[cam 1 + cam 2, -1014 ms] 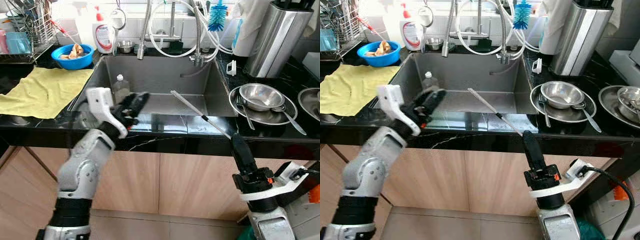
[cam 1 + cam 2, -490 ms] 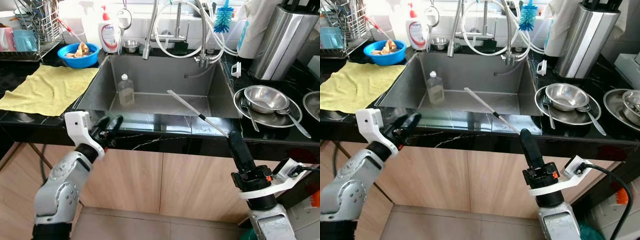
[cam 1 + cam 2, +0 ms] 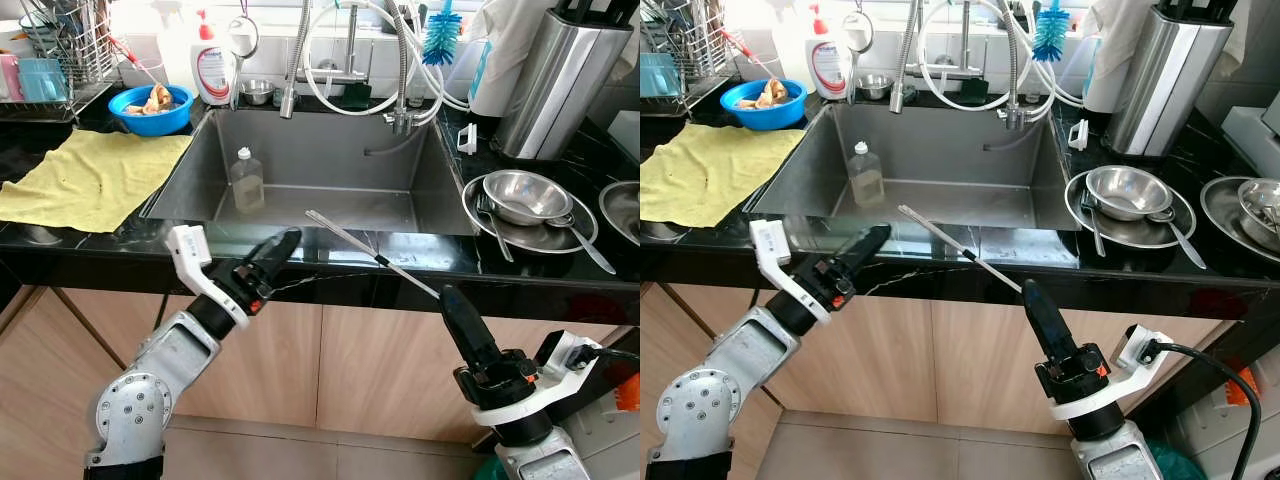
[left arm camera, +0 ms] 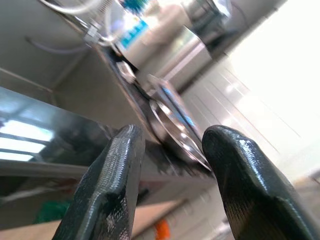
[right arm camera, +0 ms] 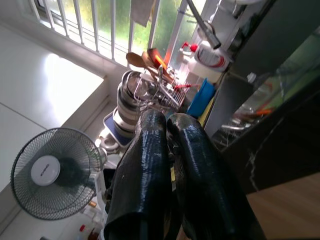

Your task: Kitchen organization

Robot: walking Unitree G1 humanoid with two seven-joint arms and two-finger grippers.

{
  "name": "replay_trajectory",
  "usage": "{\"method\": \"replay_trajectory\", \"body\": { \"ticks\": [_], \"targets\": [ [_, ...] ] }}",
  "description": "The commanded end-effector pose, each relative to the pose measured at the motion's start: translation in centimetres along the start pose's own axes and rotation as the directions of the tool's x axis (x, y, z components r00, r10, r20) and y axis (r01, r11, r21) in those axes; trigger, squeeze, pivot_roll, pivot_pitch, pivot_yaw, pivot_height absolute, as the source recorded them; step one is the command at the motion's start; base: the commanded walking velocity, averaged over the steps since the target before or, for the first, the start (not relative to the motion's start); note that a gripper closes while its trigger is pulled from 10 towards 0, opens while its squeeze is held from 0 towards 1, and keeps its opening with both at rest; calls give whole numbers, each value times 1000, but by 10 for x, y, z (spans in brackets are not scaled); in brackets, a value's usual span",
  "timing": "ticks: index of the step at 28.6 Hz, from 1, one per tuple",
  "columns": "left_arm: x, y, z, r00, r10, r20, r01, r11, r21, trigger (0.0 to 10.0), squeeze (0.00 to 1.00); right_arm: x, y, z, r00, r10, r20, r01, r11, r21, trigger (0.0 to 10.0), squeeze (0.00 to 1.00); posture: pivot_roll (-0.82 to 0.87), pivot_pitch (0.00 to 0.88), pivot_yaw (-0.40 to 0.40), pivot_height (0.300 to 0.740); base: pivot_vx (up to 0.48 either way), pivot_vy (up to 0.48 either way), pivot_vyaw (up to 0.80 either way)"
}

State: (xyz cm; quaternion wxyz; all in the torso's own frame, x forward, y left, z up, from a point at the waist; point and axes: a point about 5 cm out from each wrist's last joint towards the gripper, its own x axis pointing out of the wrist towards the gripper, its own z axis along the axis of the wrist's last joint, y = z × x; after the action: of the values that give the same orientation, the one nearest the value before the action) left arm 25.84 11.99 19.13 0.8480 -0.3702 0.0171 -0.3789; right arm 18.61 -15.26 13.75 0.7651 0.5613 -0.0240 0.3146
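Observation:
A long thin metal rod (image 3: 370, 252) with a dark band partway along it slants from the sink's (image 3: 320, 150) front edge down over the black counter lip. My right gripper (image 3: 448, 297) is shut on its lower end, in front of and below the counter; in the right wrist view its fingers (image 5: 150, 150) press together. A small clear bottle (image 3: 245, 180) stands inside the sink at the left. My left gripper (image 3: 283, 243) is open and holds nothing, just before the counter's front edge; in the left wrist view its fingertips (image 4: 125, 145) stand well apart.
A plate (image 3: 478, 215) with a steel bowl (image 3: 520, 192), fork and spoon sits right of the sink. A yellow cloth (image 3: 90, 175), blue bowl (image 3: 152, 103), soap bottle (image 3: 213, 65) and dish rack (image 3: 60, 60) are at the left. A steel canister (image 3: 555, 80) stands back right.
My left gripper moved left along the counter's front edge, then came back right. The right gripper moved a little, drawing the rod left and nearer.

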Motion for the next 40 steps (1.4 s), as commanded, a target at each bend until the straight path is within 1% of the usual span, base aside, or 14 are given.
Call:
{"method": "replay_trajectory", "body": {
  "ticks": [1,6,10,16,18,21,23,27,28,29,30,31,32,40],
  "targets": [
    [-2,-5,-1,999,-26,-24,26,1000,-6,10000,0,2,9,-1,999,39,-18,-39,999,-4,10000,0,-59,0,3,740,0,0,0],
    [-4,-6,-3,997,-42,-58,41,999,-13,10000,0,-1,9,-2,999,34,-32,-34,999,8,10000,0,-58,0,6,740,0,0,0],
    [-5,-8,-4,997,-51,-64,49,999,-19,10000,0,-6,12,-4,996,48,-71,-44,997,56,10000,0,-58,0,5,740,0,0,0],
    [-6,-9,-6,995,-61,-76,58,998,-33,10000,0,-10,15,-4,995,51,-85,-45,996,73,10000,0,-63,0,5,740,0,0,0],
    [-6,-9,-6,995,-65,-76,62,997,-35,10000,0,-13,14,-7,993,42,-113,-34,997,67,10000,0,-62,0,5,740,0,0,0],
    [-5,-10,-3,996,-72,-60,70,997,-39,10000,0,-13,14,-9,991,35,-127,-24,996,82,10000,0,-61,0,4,740,0,0,0],
    [-5,-12,-2,995,-88,-45,86,995,-55,10000,0,-14,11,-13,989,14,-150,0,995,95,10000,0,-62,0,2,740,0,0,0],
    [-5,-12,-2,995,-89,-51,87,995,-50,10000,0,-15,10,-12,989,12,-147,1,996,88,10000,0,-61,0,1,740,0,0,0],
    [-6,-12,-2,995,-91,-52,88,995,-52,9686,0,-15,11,-11,990,14,-144,-2,996,85,10000,0,-63,0,1,740,0,0,0],
    [-6,-12,-2,994,-91,-52,88,995,-54,8078,0,-15,11,-10,990,14,-143,-2,996,84,10000,0,-63,0,0,740,0,0,0],
    [-6,-12,-2,994,-91,-52,88,995,-54,8078,0,-15,11,-10,990,14,-143,-2,996,84,10000,0,-63,0,0,740,0,0,0],
    [-6,-12,-2,995,-87,-49,84,995,-54,3922,0,-16,10,-10,990,10,-140,2,997,81,10000,0,-62,0,0,740,0,0,0],
    [-6,-11,-2,996,-81,-46,79,995,-56,0,0,-15,9,-9,991,4,-137,7,997,77,10000,0,-60,0,-1,740,0,0,0],
    [-7,-7,3,998,-63,-25,61,996,-64,0,0,-11,7,-4,995,-9,-103,16,998,60,10000,0,-57,0,-3,740,0,0,0]
  ]
}}
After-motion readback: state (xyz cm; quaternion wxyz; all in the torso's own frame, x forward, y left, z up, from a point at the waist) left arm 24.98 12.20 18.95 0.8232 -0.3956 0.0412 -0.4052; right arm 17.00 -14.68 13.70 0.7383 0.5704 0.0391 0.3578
